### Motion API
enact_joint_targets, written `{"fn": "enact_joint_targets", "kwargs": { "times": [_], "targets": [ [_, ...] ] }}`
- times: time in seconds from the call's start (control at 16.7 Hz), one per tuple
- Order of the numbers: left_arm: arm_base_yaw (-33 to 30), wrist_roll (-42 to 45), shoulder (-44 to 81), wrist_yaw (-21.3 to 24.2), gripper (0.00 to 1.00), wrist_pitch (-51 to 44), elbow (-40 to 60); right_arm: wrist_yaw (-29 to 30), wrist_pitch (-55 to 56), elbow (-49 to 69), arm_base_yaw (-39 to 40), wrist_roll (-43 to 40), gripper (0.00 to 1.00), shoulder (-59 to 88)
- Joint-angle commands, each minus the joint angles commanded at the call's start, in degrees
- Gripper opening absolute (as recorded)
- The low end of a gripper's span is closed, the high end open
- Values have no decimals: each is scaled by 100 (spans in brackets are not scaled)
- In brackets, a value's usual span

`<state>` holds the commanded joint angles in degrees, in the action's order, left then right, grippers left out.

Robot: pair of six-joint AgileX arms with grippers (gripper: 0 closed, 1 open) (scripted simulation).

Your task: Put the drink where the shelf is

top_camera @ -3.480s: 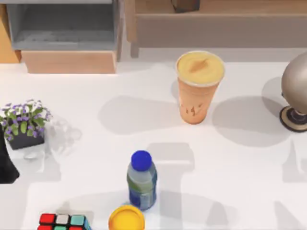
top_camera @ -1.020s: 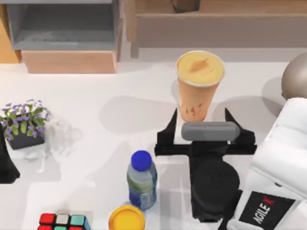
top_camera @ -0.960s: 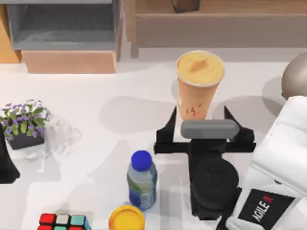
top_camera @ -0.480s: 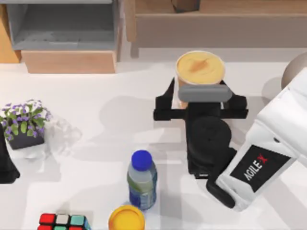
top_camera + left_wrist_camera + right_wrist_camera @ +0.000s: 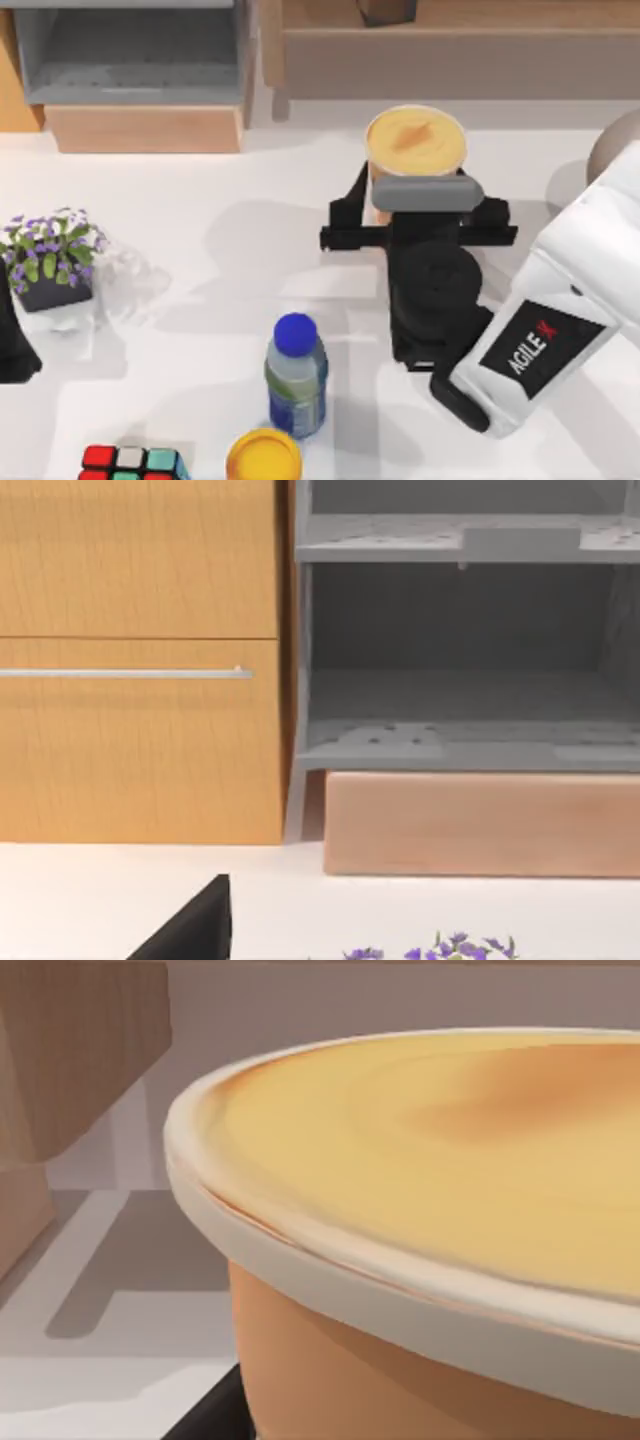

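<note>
Top view: the right gripper point(image 5: 415, 205) is sitting around the drink point(image 5: 414, 142), one finger on each side of the cup. The fingers look narrowed toward the cup wall; I cannot tell whether they are gripping it. The cup is standing upright on the white table point(image 5: 200, 290), just in front of the shelf point(image 5: 450, 60), which is running along the back edge. A blue-capped bottle point(image 5: 296, 375) is standing nearer the front, well apart from the cup. The left gripper point(image 5: 12, 340) is parked at the table's left edge beside the potted plant point(image 5: 48, 255); its fingers cannot be judged.

Left wrist view: facing the grey cubby point(image 5: 460, 660) and an orange cabinet point(image 5: 140, 660).

Right wrist view: the cup's creamy top point(image 5: 430, 1160) is looming close, with the shelf leg point(image 5: 70, 1050) behind.

Step in hand, as I judge it: securing the grip. To do it well, close evenly on both sides below the rim so the tapered cup is not slipping down, squeeze gently, then lift straight up, high enough to pass the top board before moving back.
</note>
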<state>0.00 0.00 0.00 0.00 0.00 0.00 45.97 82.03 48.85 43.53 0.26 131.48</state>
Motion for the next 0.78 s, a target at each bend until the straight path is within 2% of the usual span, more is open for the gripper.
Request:
{"fn": "enact_joint_targets", "kwargs": {
  "times": [0.54,0.78],
  "targets": [
    [0,0,0,0,100,0,0,0,0,0,0,0,2,0],
    [0,0,0,0,100,0,0,0,0,0,0,0,0,0]
  ]
}}
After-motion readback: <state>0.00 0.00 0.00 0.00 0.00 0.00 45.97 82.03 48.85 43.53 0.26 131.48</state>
